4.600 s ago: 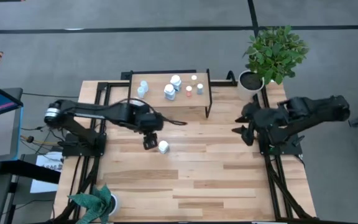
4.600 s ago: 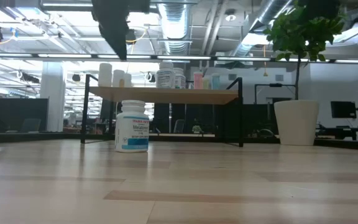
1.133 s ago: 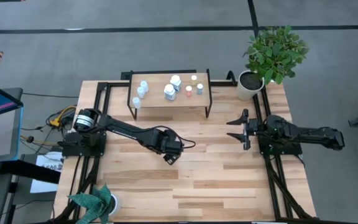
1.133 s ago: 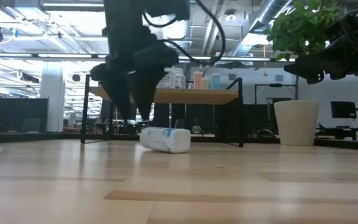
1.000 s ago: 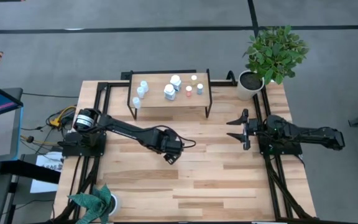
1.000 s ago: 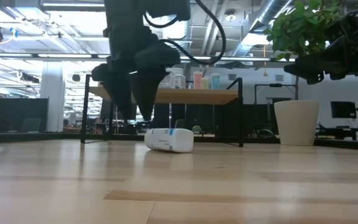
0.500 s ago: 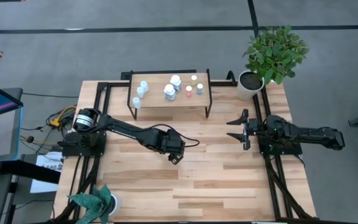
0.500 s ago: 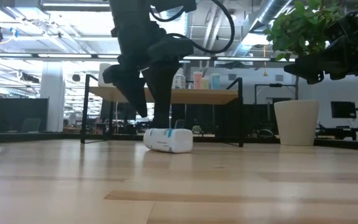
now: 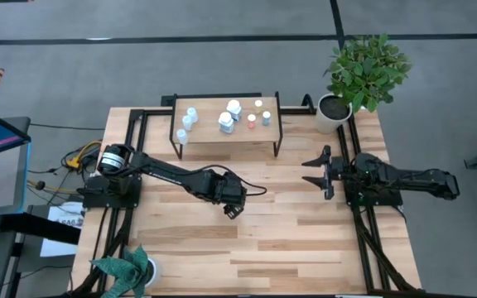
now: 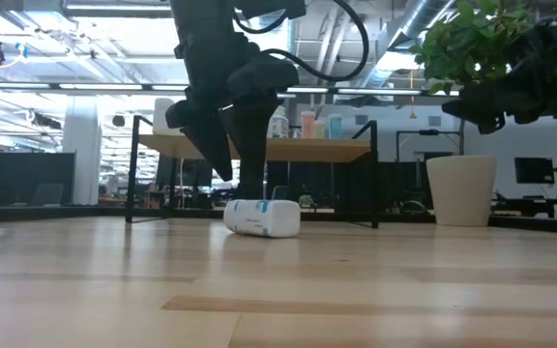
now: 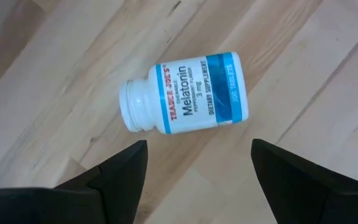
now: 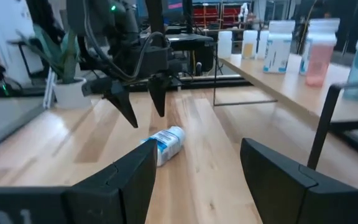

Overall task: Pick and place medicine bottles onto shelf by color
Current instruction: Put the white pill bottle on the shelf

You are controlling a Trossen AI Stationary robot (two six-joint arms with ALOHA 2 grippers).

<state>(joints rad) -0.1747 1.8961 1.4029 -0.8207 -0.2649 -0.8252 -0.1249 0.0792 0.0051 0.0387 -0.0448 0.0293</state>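
Hovering my left claw [image 10: 232, 174] spread wide right over a tipped-over medicine bottle [image 11: 184, 92], fingers [image 11: 118, 177] not touching it. It's lying on its side on the tabletop [image 9: 305, 240] in front of the shelf [image 9: 269, 128]. My right claw [image 9: 315, 171] waits off to the side, also released, holding nothing.

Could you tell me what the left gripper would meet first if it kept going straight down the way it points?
Most likely the tipped-over melatonin bottle lying on the table, beneath the open left gripper.
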